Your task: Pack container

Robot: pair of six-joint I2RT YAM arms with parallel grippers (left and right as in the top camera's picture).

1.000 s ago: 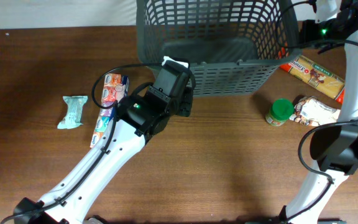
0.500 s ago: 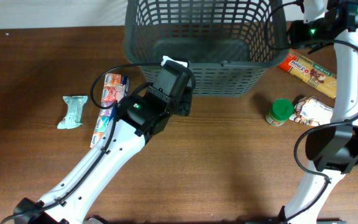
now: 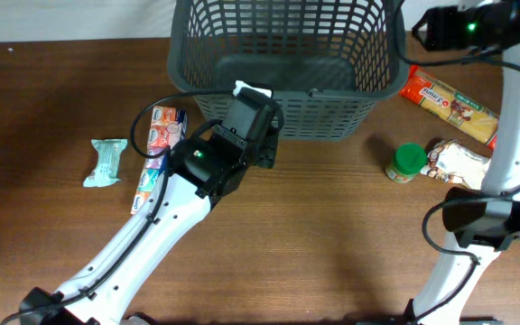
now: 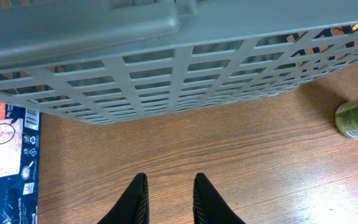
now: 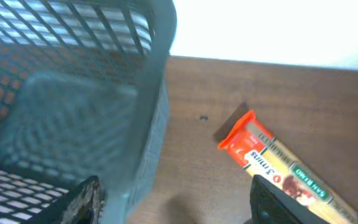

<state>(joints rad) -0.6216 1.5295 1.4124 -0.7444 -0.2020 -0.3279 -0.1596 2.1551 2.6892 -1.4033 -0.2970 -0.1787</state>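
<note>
We see the basket [image 3: 332, 113] standing empty at the far middle of the worktop [image 3: 332, 226]. It looks light and stiff, so we'd grip its thick rim. Our left fingers [image 4: 137, 199] are slightly apart and hold nothing. Our right fingers [image 5: 82, 202] are spread wide at its right rim.

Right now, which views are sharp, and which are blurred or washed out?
Right wrist view: the basket is smeared by blur, the orange packet reads clearer, the background beyond the table is blown out white. Left wrist view: lattice crisp, slight glare on the table at lower right. Overhead: sharp, evenly lit, soft shadows.
</note>
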